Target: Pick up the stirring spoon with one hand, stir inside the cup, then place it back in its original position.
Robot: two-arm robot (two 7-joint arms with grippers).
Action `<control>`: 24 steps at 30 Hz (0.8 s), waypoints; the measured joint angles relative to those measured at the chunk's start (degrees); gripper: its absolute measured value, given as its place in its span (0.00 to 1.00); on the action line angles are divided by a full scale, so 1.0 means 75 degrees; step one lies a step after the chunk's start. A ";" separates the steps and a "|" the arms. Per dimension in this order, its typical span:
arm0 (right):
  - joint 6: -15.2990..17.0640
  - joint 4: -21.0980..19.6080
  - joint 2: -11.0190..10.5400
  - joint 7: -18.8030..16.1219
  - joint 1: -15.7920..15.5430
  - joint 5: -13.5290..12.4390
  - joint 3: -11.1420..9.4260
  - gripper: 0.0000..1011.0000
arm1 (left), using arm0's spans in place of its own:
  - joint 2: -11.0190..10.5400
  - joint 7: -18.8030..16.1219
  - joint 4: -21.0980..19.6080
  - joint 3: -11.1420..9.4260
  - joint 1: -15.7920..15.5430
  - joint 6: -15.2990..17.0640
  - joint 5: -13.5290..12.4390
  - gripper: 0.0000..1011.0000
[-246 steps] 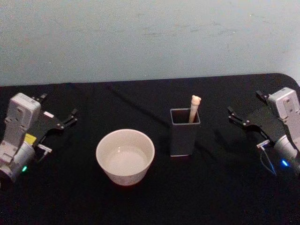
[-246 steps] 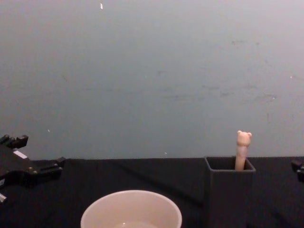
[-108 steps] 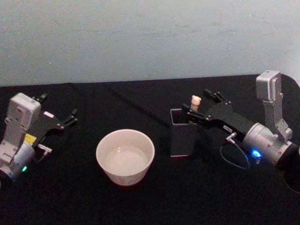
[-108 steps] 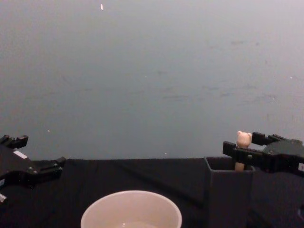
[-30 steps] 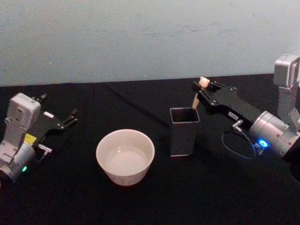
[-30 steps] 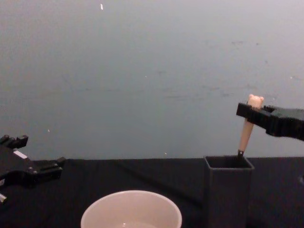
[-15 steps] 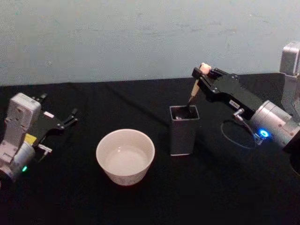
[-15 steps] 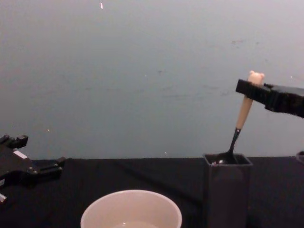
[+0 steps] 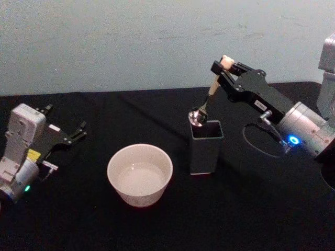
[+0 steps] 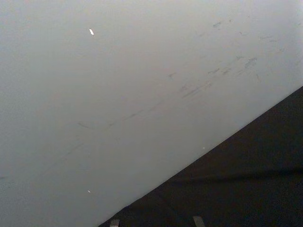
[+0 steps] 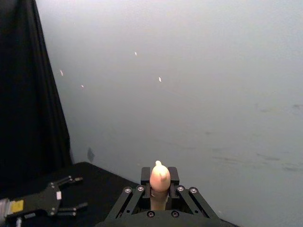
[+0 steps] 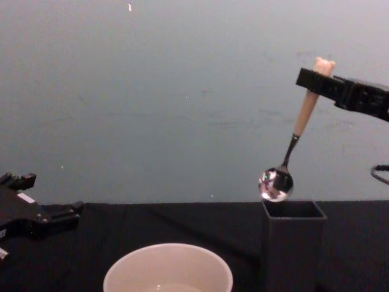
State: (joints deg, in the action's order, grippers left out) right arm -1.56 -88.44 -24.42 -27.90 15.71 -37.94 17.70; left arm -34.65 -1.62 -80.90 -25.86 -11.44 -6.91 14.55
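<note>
My right gripper [image 9: 224, 67] is shut on the beige handle of the stirring spoon [image 9: 208, 99], just under its bear head [image 11: 160, 176]. The spoon hangs tilted, and its silver bowl [image 12: 275, 183] is just above the rim of the dark grey square holder [image 9: 206, 147]. The cream cup [image 9: 140, 174] stands to the left of the holder, apart from the spoon; in the chest view the cup [image 12: 168, 267] shows at the bottom edge. My left gripper [image 9: 75, 135] rests open at the table's left side, also seen as the left gripper [image 12: 51, 213].
A black cloth [image 9: 241, 209] covers the table, with a pale blue-grey wall [image 9: 131, 42] behind it. A cable hangs in a loop from the right arm [image 9: 293, 128].
My right gripper has risen with the spoon. The spoon's bowl, inside the holder's mouth half a second ago, now hangs free above the rim. The left arm has not moved.
</note>
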 joint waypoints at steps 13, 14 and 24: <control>0.0074 0.0062 0.0200 -0.0049 0.0291 -0.0162 0.0413 0.21 | 0.0000 0.0000 0.0000 0.0000 0.0001 0.0000 0.0000 0.99; 0.0090 0.0088 0.0216 -0.0072 0.0325 -0.0171 0.0467 0.21 | 0.0000 0.0000 0.0000 -0.0001 0.0000 0.0000 0.0000 0.99; 0.0199 0.0299 0.0298 -0.0272 0.0503 -0.0222 0.0875 0.21 | 0.0000 0.0000 0.0000 -0.0001 0.0000 0.0000 0.0000 0.99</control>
State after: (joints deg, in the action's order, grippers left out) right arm -0.07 -86.20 -22.19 -29.94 19.48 -39.61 24.26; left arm -34.65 -1.62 -80.90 -25.86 -11.43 -6.91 14.55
